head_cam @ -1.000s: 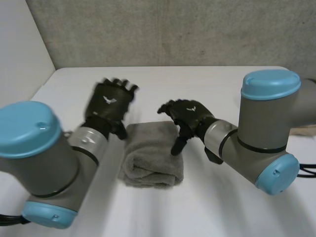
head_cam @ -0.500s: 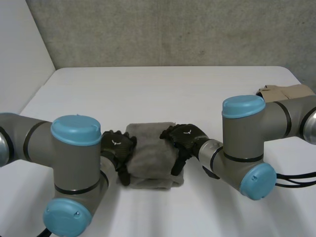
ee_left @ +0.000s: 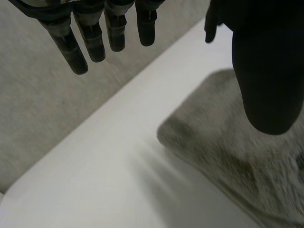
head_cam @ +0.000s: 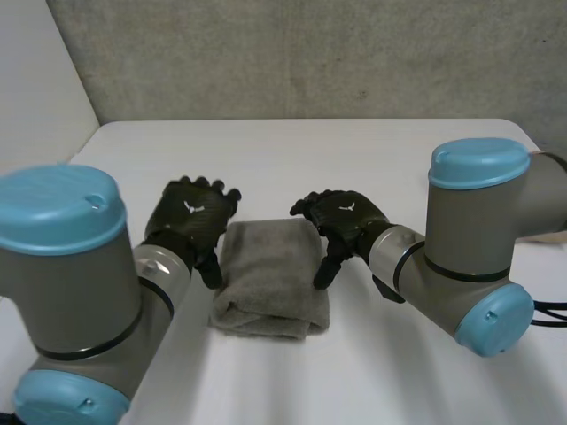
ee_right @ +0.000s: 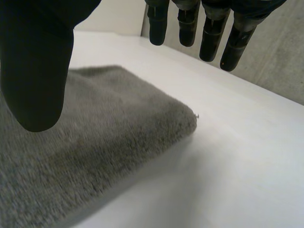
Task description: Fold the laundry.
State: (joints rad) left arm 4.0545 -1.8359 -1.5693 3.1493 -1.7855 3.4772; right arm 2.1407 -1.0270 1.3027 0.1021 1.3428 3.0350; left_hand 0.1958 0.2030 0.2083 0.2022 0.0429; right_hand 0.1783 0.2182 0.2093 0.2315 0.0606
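A grey towel (head_cam: pixel 270 279), folded into a thick rectangle, lies in the middle of the white table (head_cam: pixel 354 159). My left hand (head_cam: pixel 190 221) hovers open beside the towel's left edge, holding nothing. In the left wrist view its fingers (ee_left: pixel 78 42) hang straight over the bare table and its thumb (ee_left: pixel 268 71) stands above the towel (ee_left: pixel 237 147). At the towel's right edge my right hand (head_cam: pixel 341 221) is open too. The right wrist view shows straight fingers (ee_right: pixel 209 33) above the table and the thumb (ee_right: pixel 35 71) over the towel.
A grey wall (head_cam: pixel 310 53) runs behind the table's far edge. Something tan (head_cam: pixel 554 232) peeks out behind my right arm at the table's right side.
Both hands pressed in against the towel's sides half a second ago and have since drawn back up and outward. The towel stays folded in place.
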